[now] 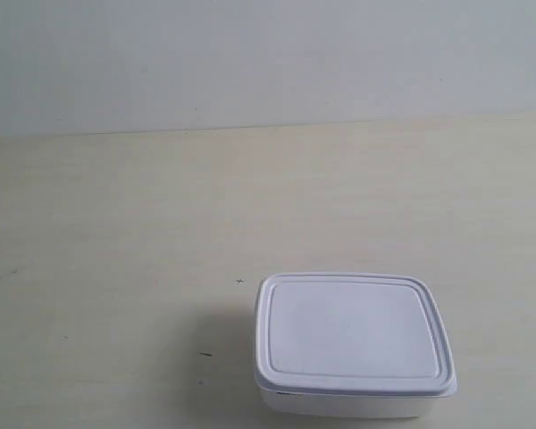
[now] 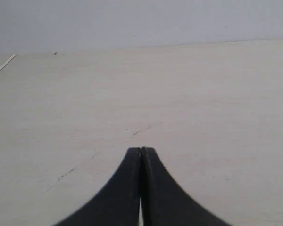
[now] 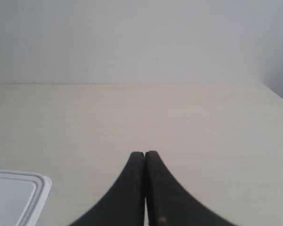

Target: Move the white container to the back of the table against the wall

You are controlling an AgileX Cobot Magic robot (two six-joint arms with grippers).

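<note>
While the left gripper (image 2: 141, 155) and the right gripper (image 3: 145, 157) hover with jaws pressed together on nothing, the white container (image 1: 353, 340) sits lidded on the near part of the table (image 1: 116, 223), well apart from the wall (image 1: 250, 54).

All three views are bright, soft and evenly lit, slightly washed out, with low contrast between the pale cream wood-grain counter (image 1: 116, 223) and the plain grey-white wall (image 1: 250, 54). In the exterior view the shallow white plastic container (image 1: 353, 340) throws a faint, diffuse shadow (image 1: 228, 349) toward the view's left. The pictures are mildly grainy, and the black left end effector (image 2: 141, 151) and right end effector (image 3: 145, 153) read as nearly featureless dark shapes.
</note>
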